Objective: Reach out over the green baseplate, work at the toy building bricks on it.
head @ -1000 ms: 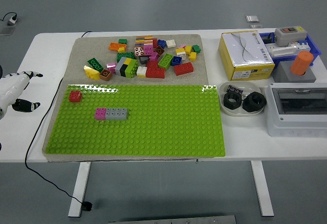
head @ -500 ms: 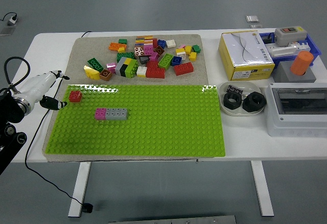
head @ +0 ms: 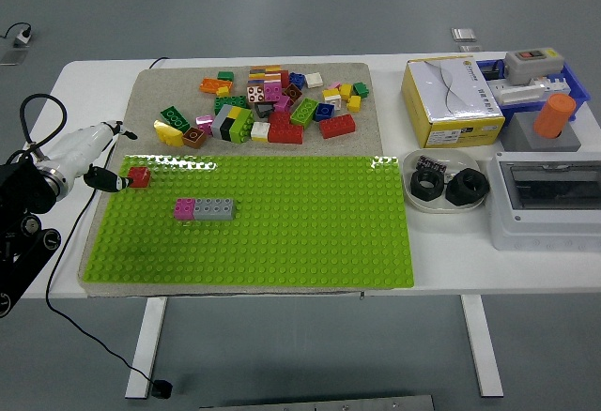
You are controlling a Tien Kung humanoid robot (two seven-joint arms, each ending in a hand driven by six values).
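Since half a second earlier, the left hand [head: 92,156] was carried up and toward the right from the left edge of the frame, and its dark thumb tip was brought up against the red brick [head: 139,177]. That hand was seen with its white fingers [head: 99,136] stretched out and loosely parted, nothing gripped; whether the thumb was truly pressing on the red brick or just beside it could not be told. The red brick was found near the upper left corner of the green baseplate [head: 282,233], seated on the studs. Lower and to the right of it, a pink brick [head: 184,208] and a grey brick [head: 215,208] were joined end to end in a short row on the same plate. The baseplate was laid on a beige mat [head: 150,87] in the middle of the white counter [head: 84,73]. A heap of loose bricks [head: 268,104] was spread over the mat in the upper middle of the frame, its left end just right of the hand. A yellow box [head: 453,101] was parked at the upper right. The right hand was not caught in shot.
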